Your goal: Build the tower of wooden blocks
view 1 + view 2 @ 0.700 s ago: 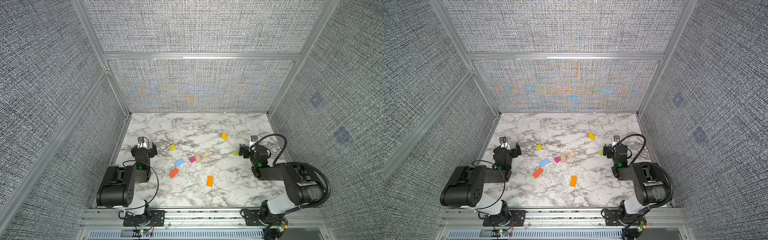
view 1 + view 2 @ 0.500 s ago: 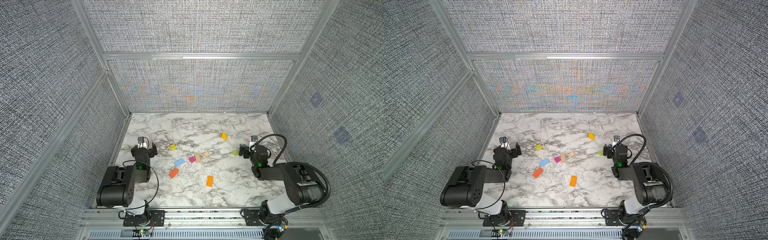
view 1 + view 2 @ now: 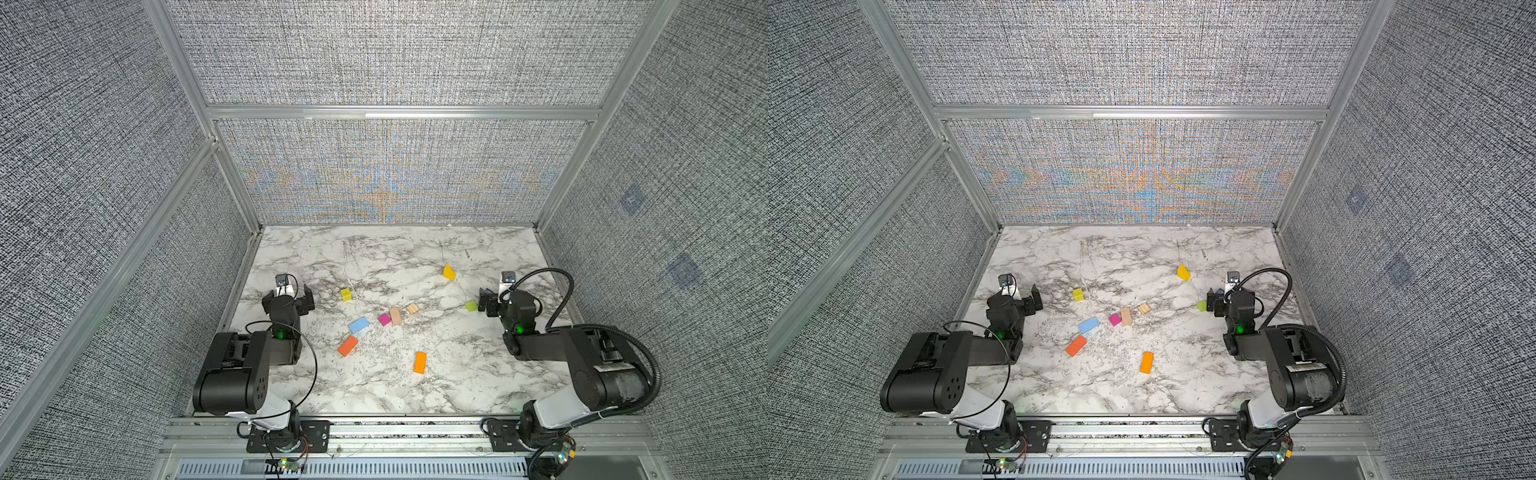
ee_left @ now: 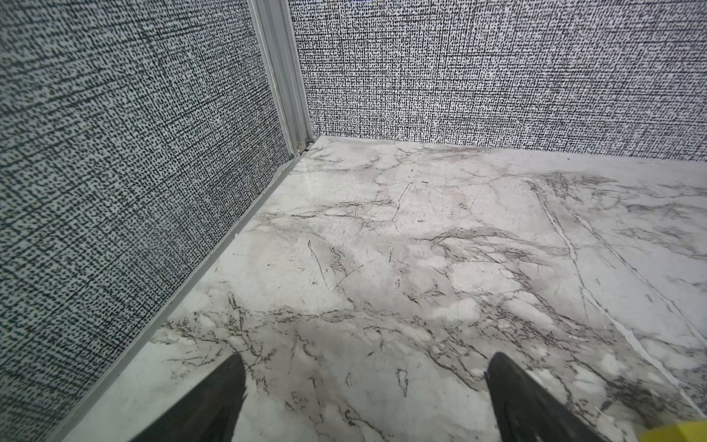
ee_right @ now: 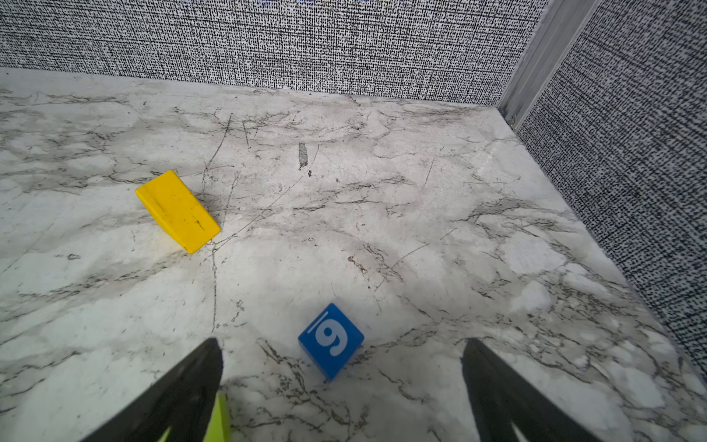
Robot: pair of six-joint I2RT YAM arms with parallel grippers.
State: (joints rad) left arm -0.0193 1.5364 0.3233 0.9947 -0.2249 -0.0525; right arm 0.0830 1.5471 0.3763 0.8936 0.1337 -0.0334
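Currently, the wood blocks [image 3: 358, 324] lie unstacked, scattered across the marble surface [image 3: 374, 257]. Only one marking is legible: a white underlined "9" on the blue cube [image 5: 331, 340], seen in the right wrist view. The right gripper [image 5: 342, 344] has its jaws spread and holds nothing. The cube rests on the surface ahead, between the tips and untouched. A yellow wedge [image 5: 178, 210] lies farther off. The left gripper [image 4: 365, 359] has its jaws likewise spread and unloaded, facing the wall corner [image 4: 302, 141].
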